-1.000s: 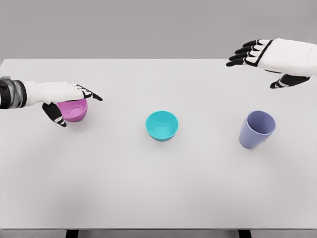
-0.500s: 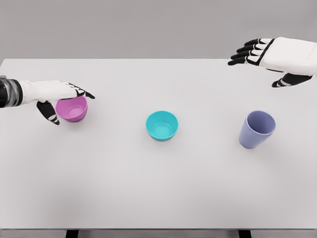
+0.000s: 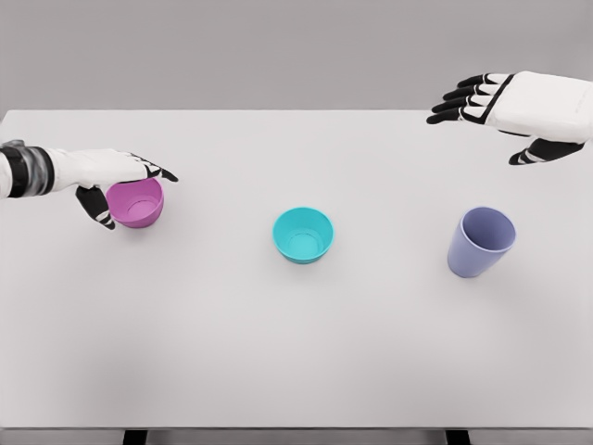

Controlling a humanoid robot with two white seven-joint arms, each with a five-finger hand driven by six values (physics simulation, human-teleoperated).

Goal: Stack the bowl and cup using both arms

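Observation:
A pink bowl (image 3: 139, 206) sits at the table's left. My left hand (image 3: 132, 192) reaches in from the left edge. Its fingers lie stretched over the bowl's far rim and its thumb hangs by the bowl's left side, open and not closed on it. A teal bowl (image 3: 303, 234) stands upright near the middle of the table. A lavender cup (image 3: 480, 241) stands at the right, upright. My right hand (image 3: 474, 137) hovers above the table's far right corner, well behind the cup, fingers spread and holding nothing.
The white table (image 3: 296, 352) spans the whole view, with its far edge against a grey wall. Wide gaps separate the three vessels.
My left hand has drawn back a little to the left, so more of the pink bowl shows. The right hand has barely shifted. The bowls and the cup have not moved.

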